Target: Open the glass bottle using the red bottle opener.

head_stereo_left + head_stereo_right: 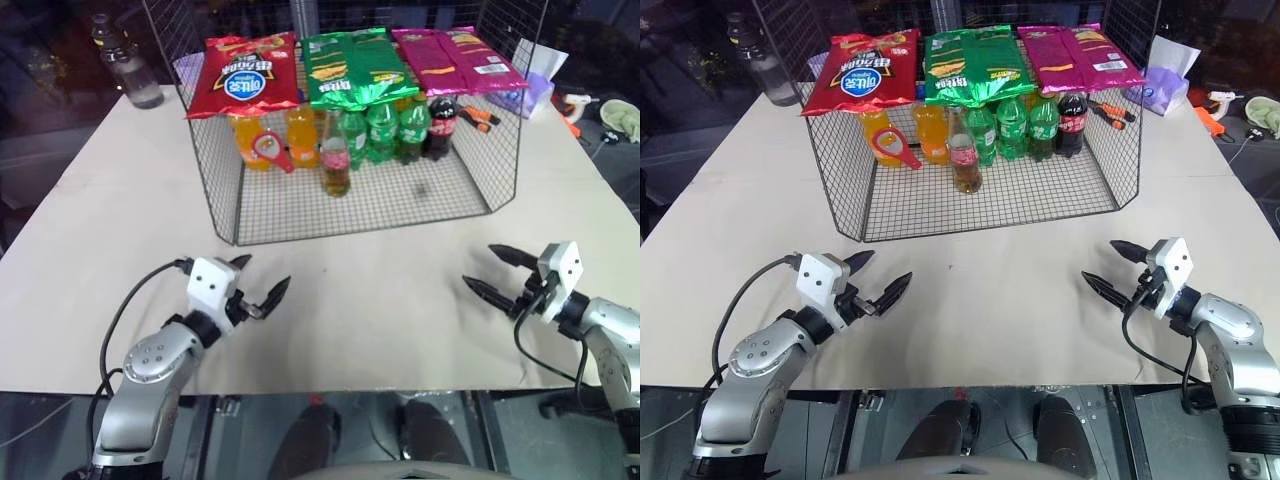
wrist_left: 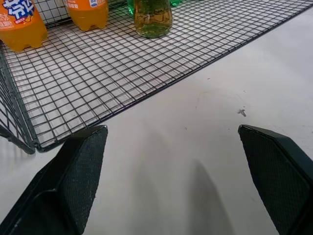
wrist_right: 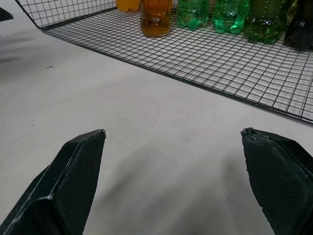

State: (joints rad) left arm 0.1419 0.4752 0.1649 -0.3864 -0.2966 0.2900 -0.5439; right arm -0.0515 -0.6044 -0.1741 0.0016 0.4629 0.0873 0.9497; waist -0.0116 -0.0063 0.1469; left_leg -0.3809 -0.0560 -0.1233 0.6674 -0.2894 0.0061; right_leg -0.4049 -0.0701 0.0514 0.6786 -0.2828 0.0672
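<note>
The small clear glass bottle (image 1: 336, 160) with amber liquid and a pink label stands upright on the floor of the black wire basket (image 1: 400, 205), in front of the plastic soda bottles. It looks rigid, smooth and breakable, so I would take it around the labelled body. The flat red bottle opener (image 1: 270, 150) with a ring head leans just left of it; it seems light and thin. Both the left gripper (image 1: 262, 285) and the right gripper (image 1: 497, 273) hover over the table, the left one close to the basket's front left corner, jaws spread wide and empty.
</note>
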